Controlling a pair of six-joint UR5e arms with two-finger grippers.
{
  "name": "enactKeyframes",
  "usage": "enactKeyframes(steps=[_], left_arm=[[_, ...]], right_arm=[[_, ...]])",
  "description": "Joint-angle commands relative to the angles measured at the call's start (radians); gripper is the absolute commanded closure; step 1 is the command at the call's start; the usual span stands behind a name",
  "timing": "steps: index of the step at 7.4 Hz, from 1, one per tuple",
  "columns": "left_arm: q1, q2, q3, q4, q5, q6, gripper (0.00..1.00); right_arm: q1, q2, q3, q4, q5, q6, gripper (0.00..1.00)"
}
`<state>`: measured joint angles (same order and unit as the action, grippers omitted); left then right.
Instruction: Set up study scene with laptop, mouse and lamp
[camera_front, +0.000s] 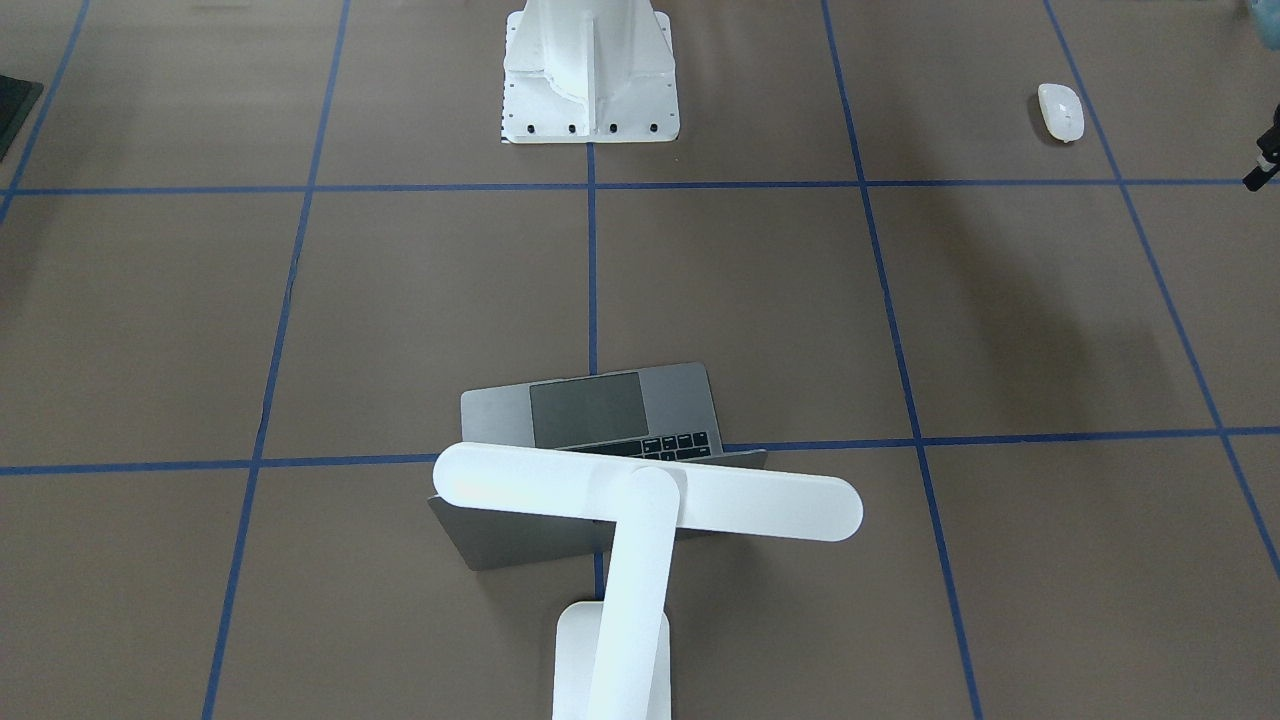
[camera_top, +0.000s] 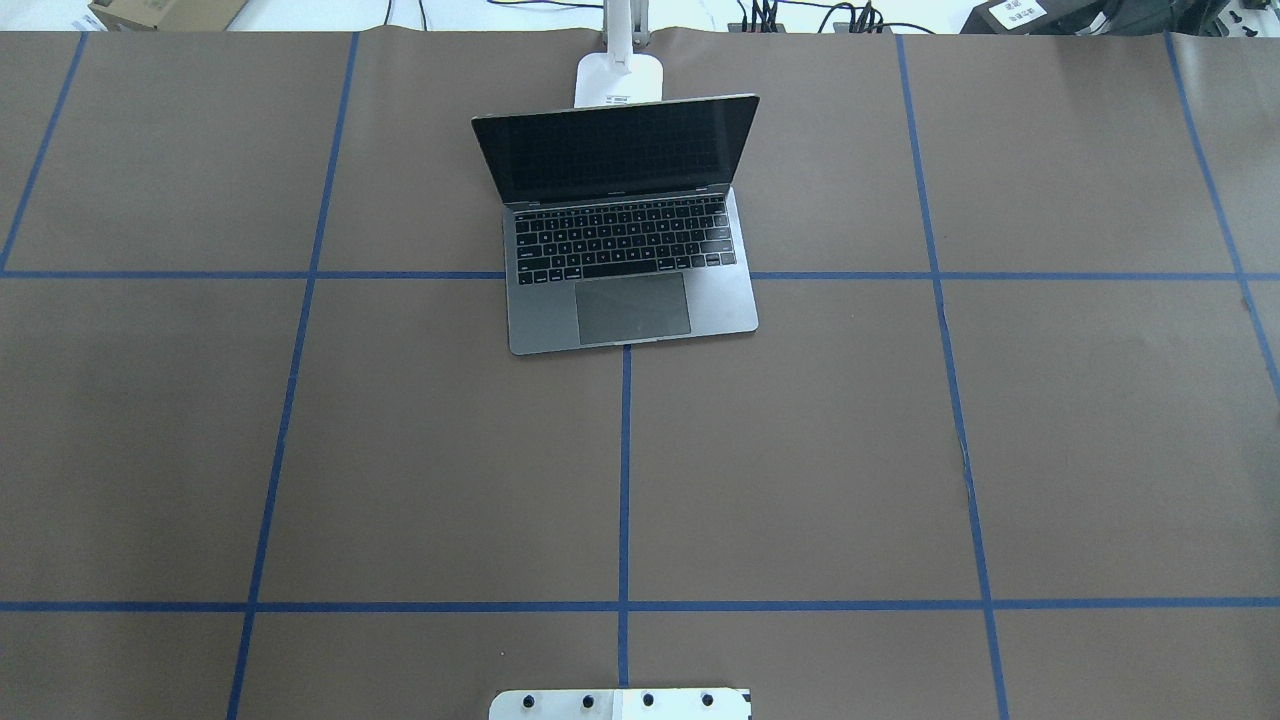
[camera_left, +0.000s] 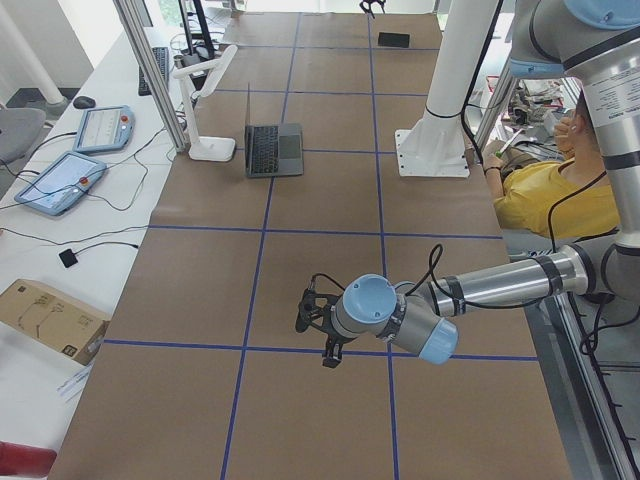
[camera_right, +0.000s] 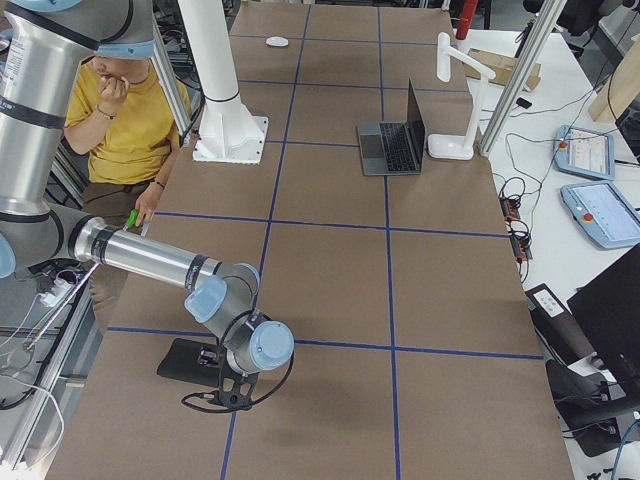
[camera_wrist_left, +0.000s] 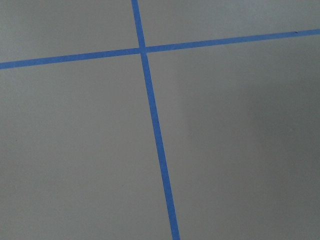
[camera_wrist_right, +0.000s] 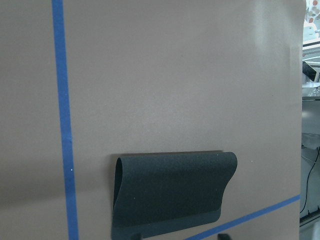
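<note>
The mat (camera_wrist_right: 172, 192) lies on the table (camera_top: 800, 450) just beside the right gripper (camera_right: 228, 388). The mouse (camera_front: 1060, 110) lies near the left gripper (camera_left: 320, 328), toward the pedestal (camera_front: 590, 70). Well apart from both grippers stands the laptop (camera_top: 625, 240), with the lamp (camera_front: 640, 500) just beyond it.

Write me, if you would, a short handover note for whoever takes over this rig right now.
Grippers: the left gripper hovers over bare table. The right gripper hovers by the black mat. The left one's jaws are open, the right one's part open.
Things: the laptop is open mid-table on the far side. The lamp stands behind it, with its head over it. The mouse lies alone on the robot's left, far from the laptop.
Done: laptop and lamp look placed.
Left: probably bring the mouse beside the laptop.
</note>
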<state>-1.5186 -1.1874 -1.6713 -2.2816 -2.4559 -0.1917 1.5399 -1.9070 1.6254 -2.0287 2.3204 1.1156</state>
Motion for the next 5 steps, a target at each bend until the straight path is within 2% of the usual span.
enactKeyframes(steps=[1, 5], left_arm=[[0.000, 0.000, 0.001, 0.001, 0.000, 0.000, 0.00], [0.000, 0.000, 0.002, 0.001, 0.000, 0.000, 0.00]], right_arm=[[-0.047, 0.051, -0.061, 0.002, 0.011, -0.005, 0.23], [-0.132, 0.045, -0.127, 0.007, 0.031, -0.008, 0.28]])
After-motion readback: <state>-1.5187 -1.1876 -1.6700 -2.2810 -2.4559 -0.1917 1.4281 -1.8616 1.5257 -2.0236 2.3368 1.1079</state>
